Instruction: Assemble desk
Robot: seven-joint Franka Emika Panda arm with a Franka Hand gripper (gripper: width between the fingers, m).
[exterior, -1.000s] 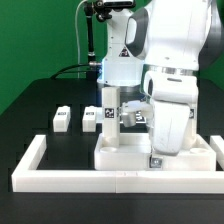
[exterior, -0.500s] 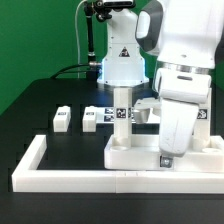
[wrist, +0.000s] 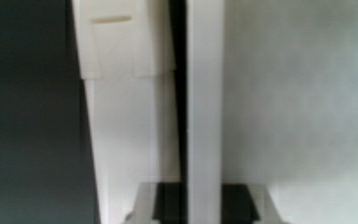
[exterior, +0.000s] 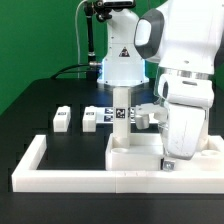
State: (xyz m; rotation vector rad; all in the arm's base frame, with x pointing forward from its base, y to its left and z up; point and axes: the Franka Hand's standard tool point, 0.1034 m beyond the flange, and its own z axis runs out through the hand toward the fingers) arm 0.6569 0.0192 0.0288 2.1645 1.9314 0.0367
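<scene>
The white tabletop (exterior: 135,153) lies flat inside the border rail, with one tagged leg (exterior: 122,112) standing upright on its far left corner. Two loose legs (exterior: 62,119) (exterior: 92,118) lie on the black table toward the exterior view's left. The arm (exterior: 182,95) hangs over the tabletop's right part and hides most of the fingers in that view. In the wrist view my gripper (wrist: 185,198) is shut, its dark pads (wrist: 155,200) pressed on a thin white strip of the tabletop (wrist: 123,130).
The long white U-shaped border rail (exterior: 40,162) runs along the front and up the exterior view's left side. A black stand with cables (exterior: 92,40) rises at the back. Green backdrop behind.
The tabletop, with its upright leg, has slid toward the exterior view's right together with the arm. Most of that shift came early; lately it barely moves.
</scene>
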